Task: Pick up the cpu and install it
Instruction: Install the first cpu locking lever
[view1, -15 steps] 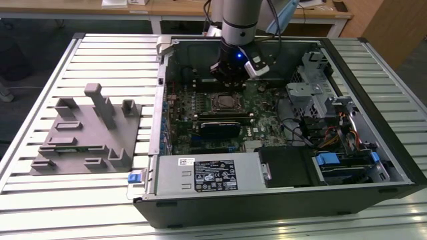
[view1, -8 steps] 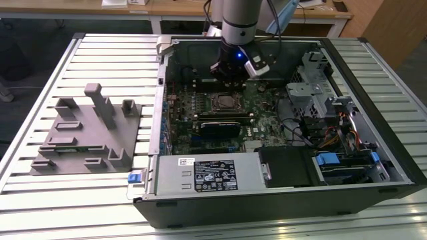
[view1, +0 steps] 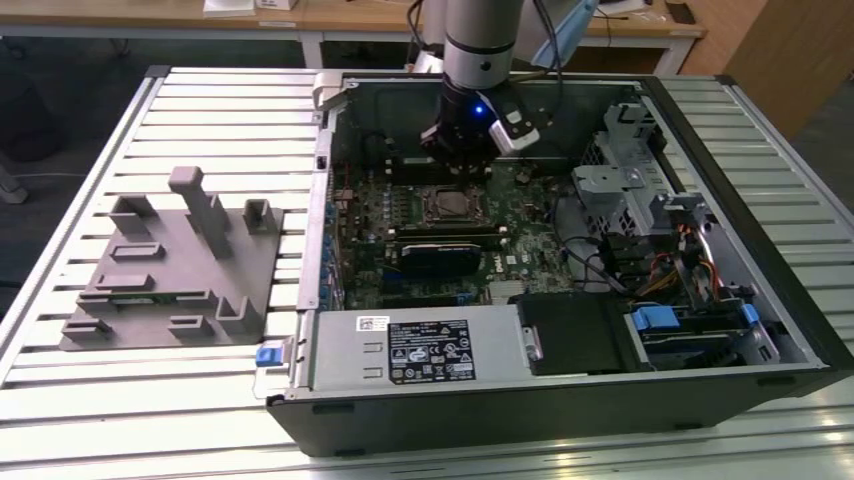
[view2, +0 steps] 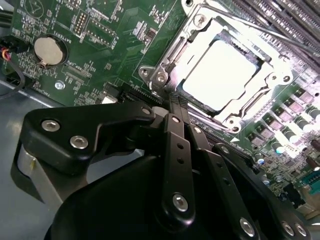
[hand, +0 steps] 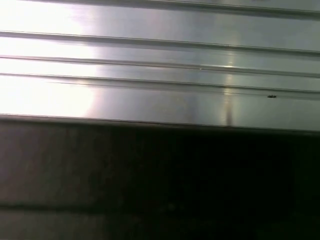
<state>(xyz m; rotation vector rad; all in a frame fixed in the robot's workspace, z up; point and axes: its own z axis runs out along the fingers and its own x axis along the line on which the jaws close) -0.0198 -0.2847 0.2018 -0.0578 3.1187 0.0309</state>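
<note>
Black linkage of the gripper (view2: 175, 107), its fingers drawn together and holding nothing, hovers just beside the motherboard socket (view2: 220, 70), where the pale silver cpu (view2: 220, 74) sits seated inside the open computer case (view1: 747, 310).

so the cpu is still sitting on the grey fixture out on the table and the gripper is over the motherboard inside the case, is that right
Not quite. The cpu is not on the grey fixture; the second wrist view shows its pale silver top lying in the motherboard socket, inside the metal frame. The rest holds: in the exterior view the gripper is over the motherboard inside the case.
</note>
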